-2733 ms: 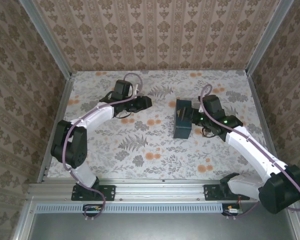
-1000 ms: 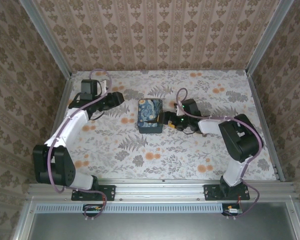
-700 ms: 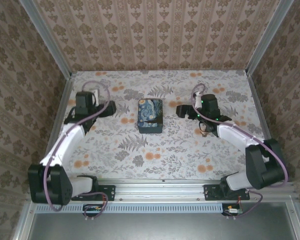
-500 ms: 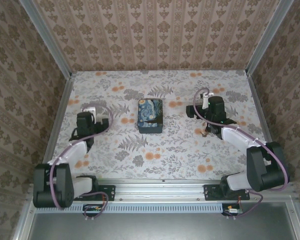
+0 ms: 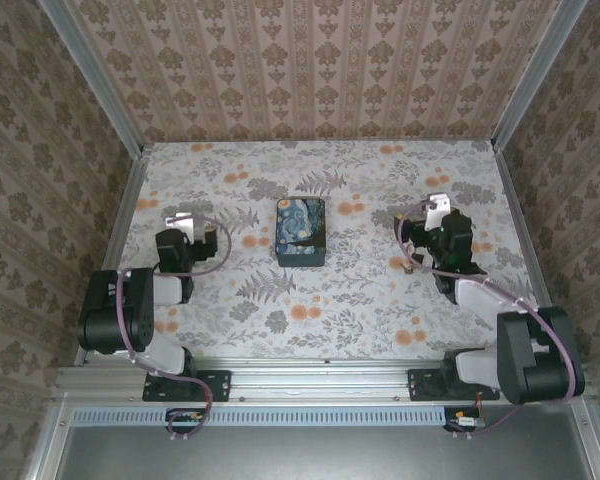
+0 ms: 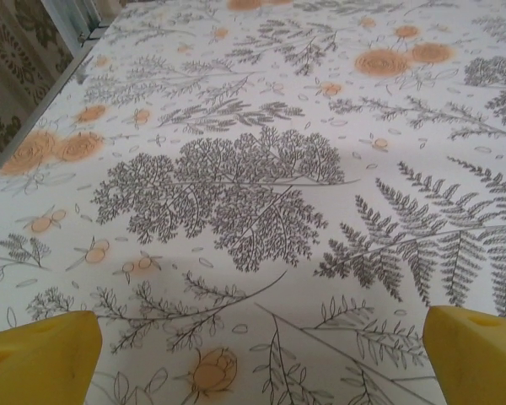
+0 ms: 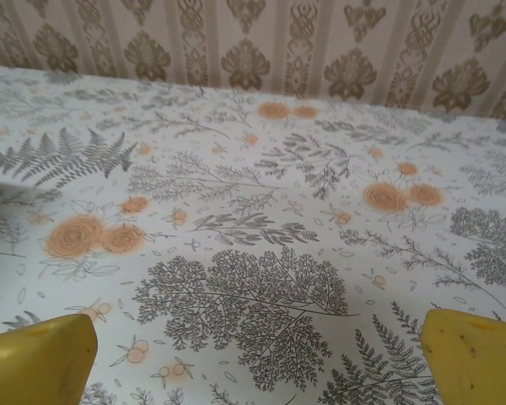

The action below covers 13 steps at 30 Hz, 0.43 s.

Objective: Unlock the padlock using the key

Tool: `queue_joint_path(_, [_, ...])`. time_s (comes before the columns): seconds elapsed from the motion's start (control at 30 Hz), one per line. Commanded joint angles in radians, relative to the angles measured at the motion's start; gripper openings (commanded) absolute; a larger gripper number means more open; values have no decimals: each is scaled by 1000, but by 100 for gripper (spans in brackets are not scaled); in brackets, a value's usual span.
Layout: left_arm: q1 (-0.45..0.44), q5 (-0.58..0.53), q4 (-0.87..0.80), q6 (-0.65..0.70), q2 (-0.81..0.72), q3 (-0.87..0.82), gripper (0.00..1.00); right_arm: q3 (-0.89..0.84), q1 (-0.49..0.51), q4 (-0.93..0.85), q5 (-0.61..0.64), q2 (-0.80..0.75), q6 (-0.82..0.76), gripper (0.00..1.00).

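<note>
Nearest, an aluminium rail (image 5: 320,378) carries both arm bases along the near edge of the worktop (image 5: 310,300). Just beyond it, the left arm (image 5: 130,310) sits folded tight on itself at the left side. Its wrist view shows the yellow left fingers (image 6: 38,354) spread wide over bare printed surface. The right arm (image 5: 480,290) is folded likewise on the right, and the right fingers (image 7: 34,359) also stand wide apart, holding nothing. The padlock (image 5: 411,262), a small brass-yellow speck, lies on the worktop just beside the right wrist, on its near left; it is too small to make out its shackle. Farther in, near the middle, the dark blue box (image 5: 300,232) with its swirly starry print lies flat, well apart from both arms. The surface bears grey ferns and orange flowers. Patterned brown wallpaper (image 5: 320,70) closes the far side and both flanks.
</note>
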Motion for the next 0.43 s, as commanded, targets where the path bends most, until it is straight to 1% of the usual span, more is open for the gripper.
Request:
queue_joint_path(0.0, [-21,-18,52,34,-2,16,100,-37,-8,112,-46,62,2,100])
queue_joint_path(0.07, [-15,-5,46,30,0,19,100,-78,-6,294,-34,189,8,100])
queue_joint_path(0.1, [-13,0,42,30,-2,21,100,-94,-12,342,9,220,36,100])
queue_joint_path(0.17, [-23,-6,50,41,-1,17,100,-123,-26,501,1,308,52,100])
queue_joint_path(0.23, [-28,-4,51,47,1,19,100,-70,-32,310,-46,260,35,100])
queue_joint_path(0.27, [-18,24,28,41,2,29,100,-66,-40,350,-65,282,43,100])
queue_joint_path(0.3, [-5,48,22,38,0,32,100,-68,-54,343,-69,282,58,100])
queue_joint_path(0.33, [-7,44,28,41,1,29,100,-66,-61,323,-57,271,72,100])
queue_joint_path(0.37, [-13,38,39,47,-1,22,100,-68,-65,349,-38,280,86,100])
queue_joint_path(0.4, [-20,31,51,52,-2,17,100,-66,-65,338,-2,279,102,100])
